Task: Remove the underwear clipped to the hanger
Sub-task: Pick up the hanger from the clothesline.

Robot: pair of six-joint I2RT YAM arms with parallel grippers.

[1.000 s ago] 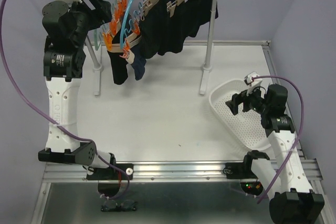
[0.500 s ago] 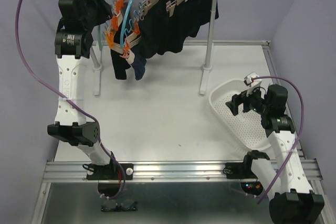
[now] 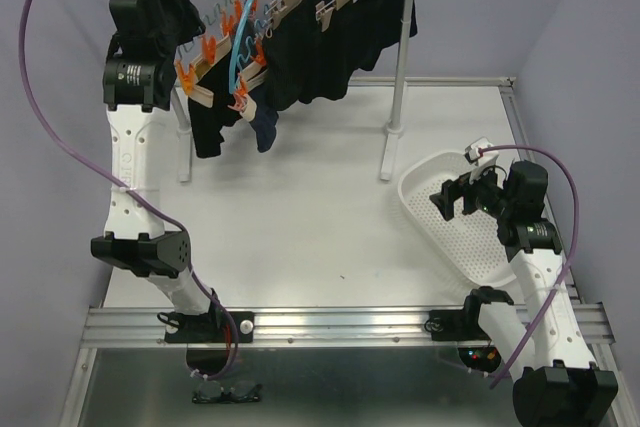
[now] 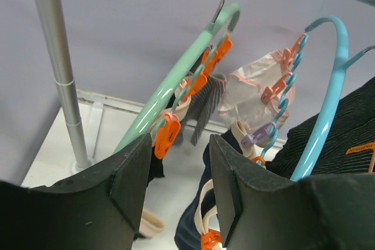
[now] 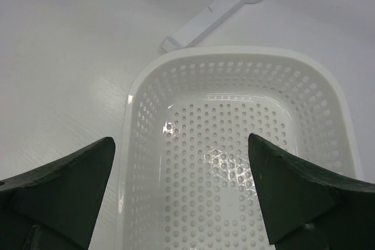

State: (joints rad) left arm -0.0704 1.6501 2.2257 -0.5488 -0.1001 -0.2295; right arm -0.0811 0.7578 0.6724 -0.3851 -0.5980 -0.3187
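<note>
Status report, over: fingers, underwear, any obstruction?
Left fingers around green hanger, grip unclear. Right fingers open over white basket. Underwear hangs clipped. Nothing blocking seen.

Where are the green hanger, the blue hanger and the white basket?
green hanger (image 4: 176, 80), left wrist view, middle of its sloping arm.
blue hanger (image 4: 335, 86), left wrist view, its curved right side.
white basket (image 5: 234, 54), right wrist view, its far rim.
</note>
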